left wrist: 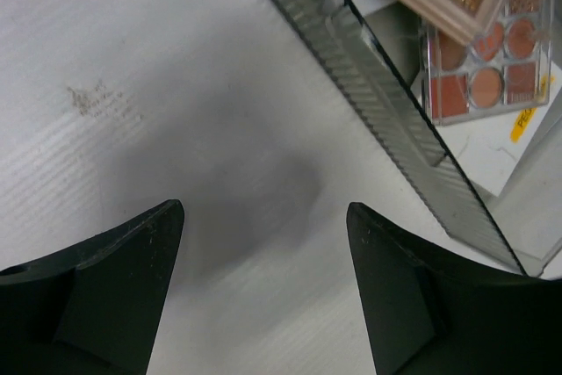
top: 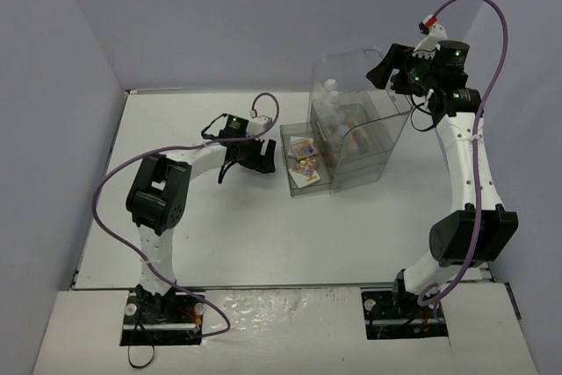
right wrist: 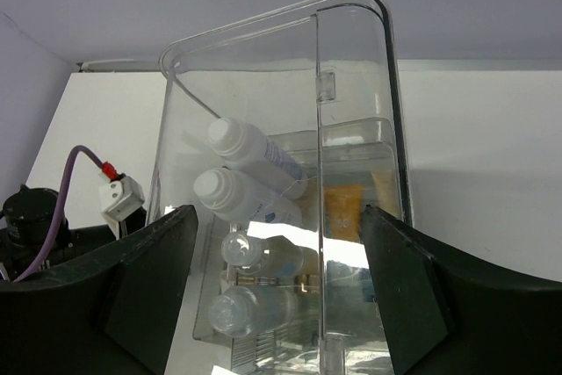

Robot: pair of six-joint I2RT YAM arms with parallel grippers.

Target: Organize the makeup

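Drawer [left wrist: 378, 94]: open, eyeshadow palette [left wrist: 492, 68] inside.
Clear case [right wrist: 351, 50]: white bottles [right wrist: 250, 151] and orange case [right wrist: 341, 208] inside.
My left gripper [left wrist: 263, 212]: wide, empty, just beside the drawer.
My right gripper [right wrist: 279, 212]: wide, empty, facing the clear case.

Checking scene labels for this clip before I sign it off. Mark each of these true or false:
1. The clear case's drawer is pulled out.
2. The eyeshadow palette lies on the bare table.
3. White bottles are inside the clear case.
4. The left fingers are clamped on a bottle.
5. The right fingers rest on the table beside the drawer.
1. True: the drawer stands out from the clear case.
2. False: the eyeshadow palette lies inside the drawer.
3. True: the white bottles are in its upper part.
4. False: the left fingers are apart with nothing between them, over bare table beside the drawer.
5. False: the right fingers are raised by the clear case's far upper rim.
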